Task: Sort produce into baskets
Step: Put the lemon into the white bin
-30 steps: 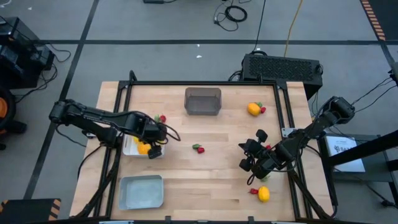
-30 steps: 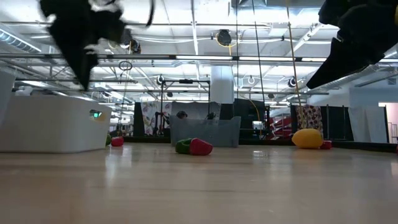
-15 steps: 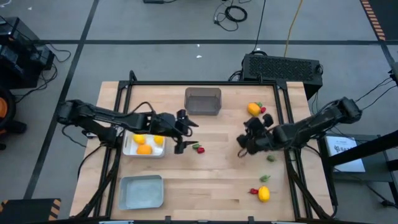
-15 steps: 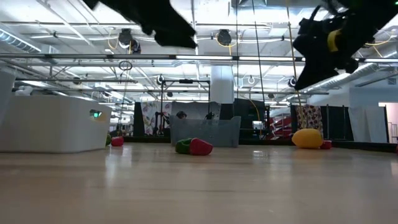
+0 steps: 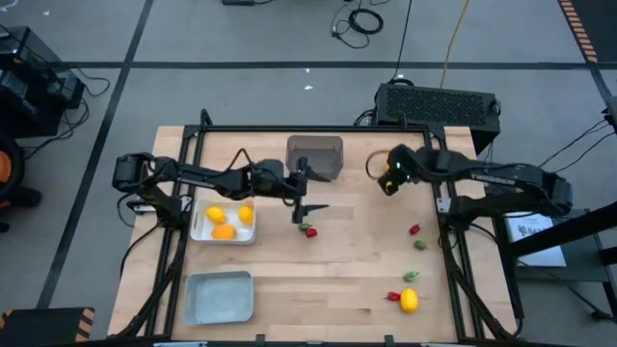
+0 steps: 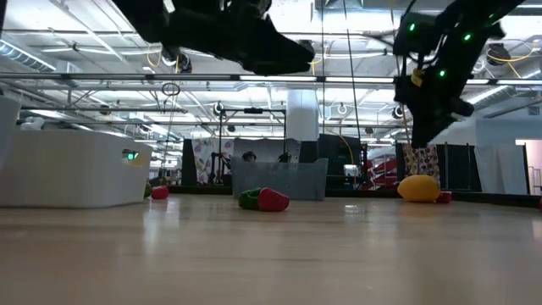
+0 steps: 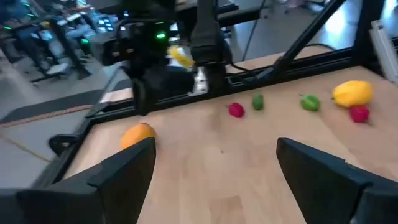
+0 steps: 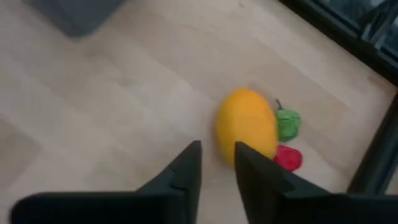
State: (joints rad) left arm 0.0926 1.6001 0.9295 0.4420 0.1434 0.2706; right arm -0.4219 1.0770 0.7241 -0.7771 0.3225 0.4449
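R hand [image 8: 217, 165] (nr closed, empty) over orange fruit [image 8: 246, 124]; L hand [image 7: 214, 165] released.

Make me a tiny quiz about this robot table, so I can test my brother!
1. True or false: the white tray holds three yellow fruits.
2. What lies nearest the left gripper? A a banana; B a red-and-green piece; C a spoon.
3. Fill in: the right gripper hangs over a yellow ___.
Key: 1 false; 2 B; 3 lemon.
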